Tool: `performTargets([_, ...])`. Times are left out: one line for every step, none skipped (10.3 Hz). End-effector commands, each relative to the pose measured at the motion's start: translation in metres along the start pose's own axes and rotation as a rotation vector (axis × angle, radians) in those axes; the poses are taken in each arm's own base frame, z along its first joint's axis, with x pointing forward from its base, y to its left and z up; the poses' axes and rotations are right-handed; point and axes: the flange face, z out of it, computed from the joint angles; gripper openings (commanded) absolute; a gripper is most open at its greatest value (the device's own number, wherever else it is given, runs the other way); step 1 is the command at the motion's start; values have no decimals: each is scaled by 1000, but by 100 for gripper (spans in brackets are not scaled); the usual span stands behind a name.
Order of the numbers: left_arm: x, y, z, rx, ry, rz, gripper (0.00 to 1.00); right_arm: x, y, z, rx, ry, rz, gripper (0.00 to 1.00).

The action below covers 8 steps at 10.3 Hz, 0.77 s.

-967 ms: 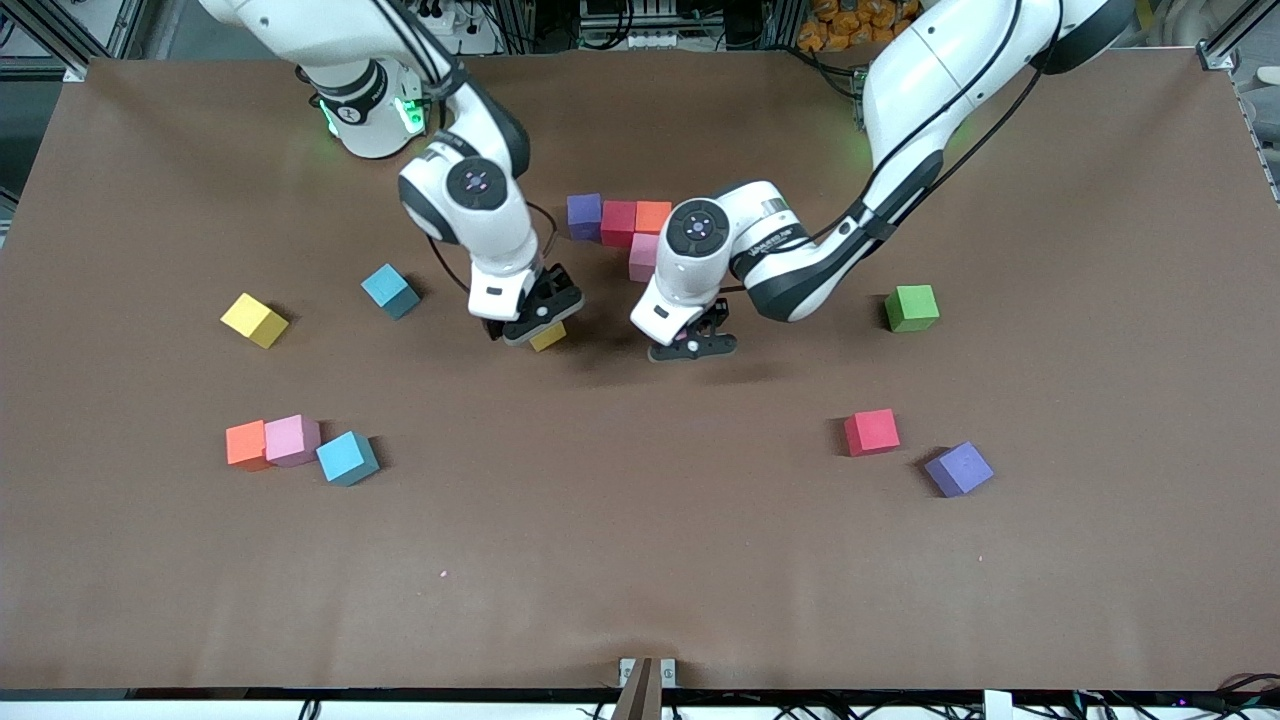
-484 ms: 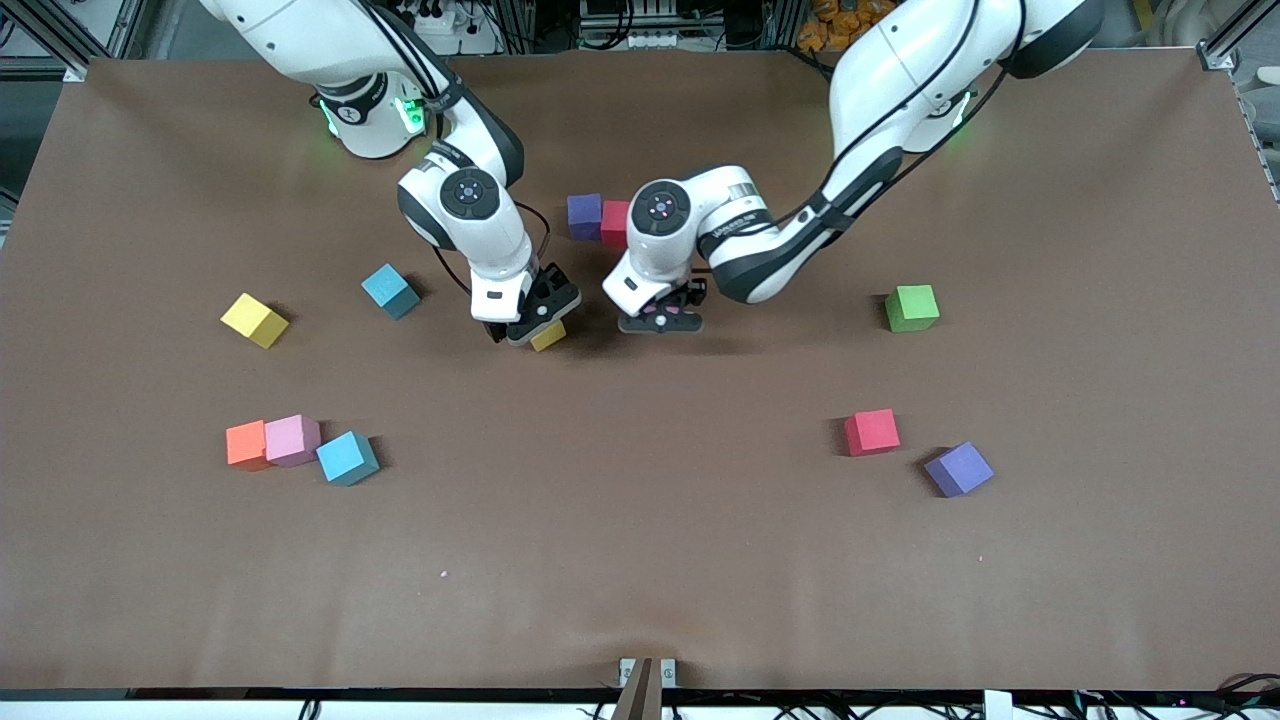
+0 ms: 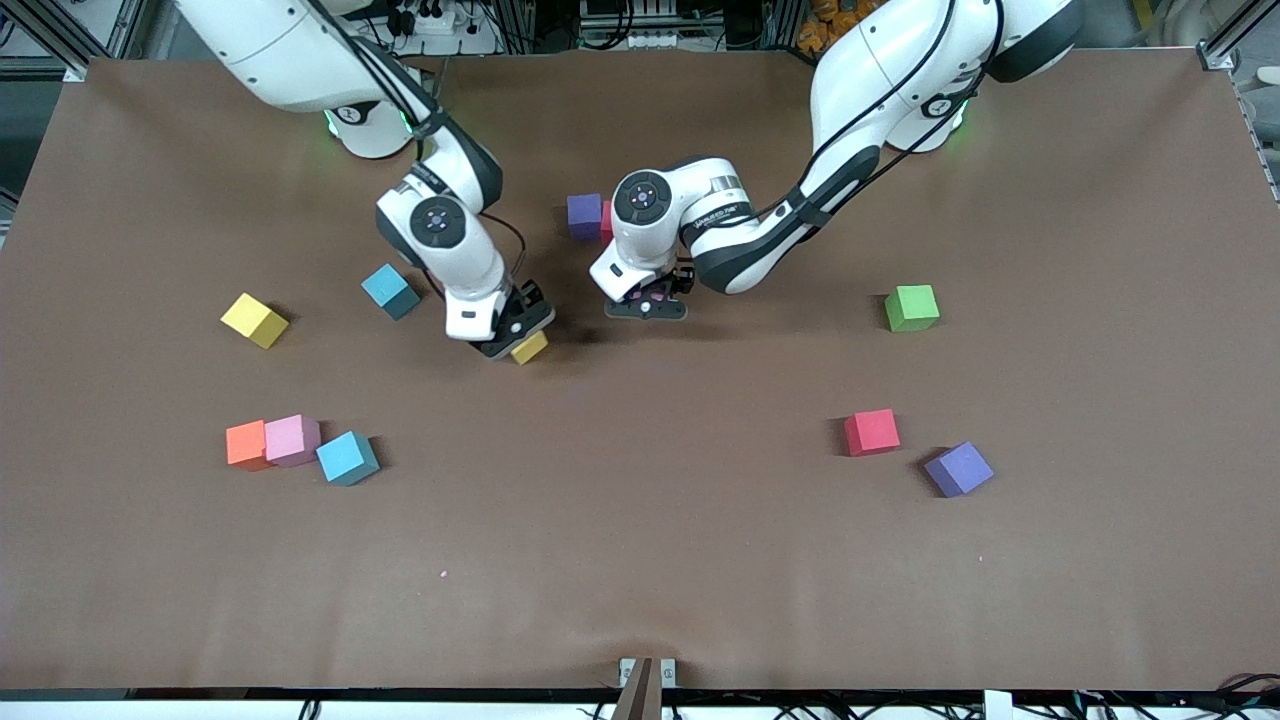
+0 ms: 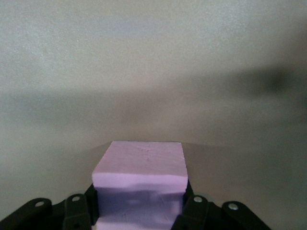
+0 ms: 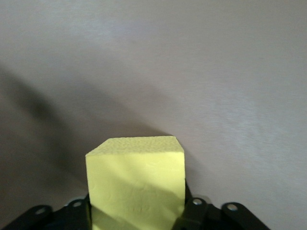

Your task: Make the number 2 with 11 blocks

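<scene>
The left gripper (image 3: 647,305) is closed on a pink block (image 4: 140,179); in the left wrist view the cube sits tight between the two fingers. The gripper is low over the table (image 3: 640,560), just beside the started digit. The right gripper (image 3: 510,340) is closed on a yellow block (image 3: 529,347), which the right wrist view shows held between its fingers, over the table toward the right arm's end from the started digit.

I take this started digit as the landmark. A purple block (image 3: 584,215) and the edge of a red block (image 3: 606,220) touching it can be seen beside the left arm. Four cubes are already placed.

Well apart from the started digit lie the loose blocks. Toward the right arm's end there are a blue block (image 3: 389,291) and a second yellow block (image 3: 254,320), and nearer to the front camera an orange block (image 3: 245,444), a pink block (image 3: 292,440) touching it, and a second blue block (image 3: 347,458) just beside the pink one. Toward the left arm's end lie a green block (image 3: 911,308), a second red block (image 3: 871,432) and a second purple block (image 3: 958,469).

In my judgement the task is at an early stage: only the top row and one block below it seem done, two cubes are in hand, and several cubes are still to be fetched.
</scene>
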Motion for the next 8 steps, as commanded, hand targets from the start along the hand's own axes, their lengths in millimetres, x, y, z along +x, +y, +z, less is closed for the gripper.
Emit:
performTargets([-9, 9, 8, 11, -10, 7, 11, 3, 19, -24, 21, 42, 13, 0])
performTargets([-10, 10, 10, 13, -11, 6, 11, 1, 37, -37, 12, 13, -20, 0])
performTargets([-11, 10, 10, 13, -13, 3, 11, 5, 58, -55, -8, 3, -43, 0])
performTargets([-9, 9, 10, 14, -11, 2, 11, 9, 72, -70, -32, 7, -69, 0])
performTargets([-7, 7, 9, 14, -9, -1, 11, 16, 84, -84, -49, -10, -101, 0])
performTargets([6, 3, 6, 11, 6, -19, 11, 25, 97, -101, -63, -34, -138, 0])
performTargets([14, 10, 2, -1, 22, -28, 11, 35, 104, -117, -67, -59, -194, 0])
performTargets([18, 11, 3, -3, 23, -35, 11, 43, 111, -133, -64, -76, -237, 0])
